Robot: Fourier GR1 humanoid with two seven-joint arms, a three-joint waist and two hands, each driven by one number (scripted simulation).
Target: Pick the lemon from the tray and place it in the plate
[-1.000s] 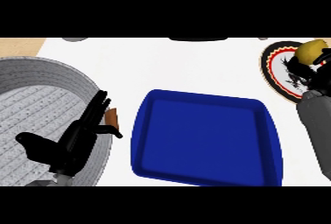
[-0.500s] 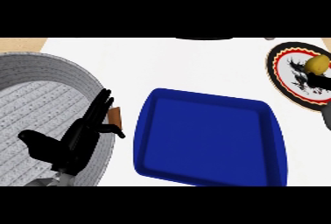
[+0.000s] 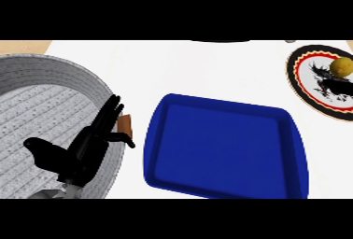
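Note:
A yellow lemon (image 3: 342, 66) lies on the round plate (image 3: 308, 84) with a red, black and white pattern at the right edge of the head view. The blue tray (image 3: 224, 147) sits in the middle of the counter with nothing in it. My left hand (image 3: 86, 149) rests at the lower left with its fingers straight, lying over the rim of a grey basket, well left of the tray. My right hand shows at the right edge, over the plate.
A large grey woven basket (image 3: 41, 107) fills the left side. A small brown object (image 3: 125, 125) sits between the basket rim and the tray. A dark object (image 3: 221, 41) shows at the top edge of the white counter.
My right hand, which was over the plate with the lemon, has let go and pulled back to the right. The lemon now lies on the plate. The left hand has stayed put.

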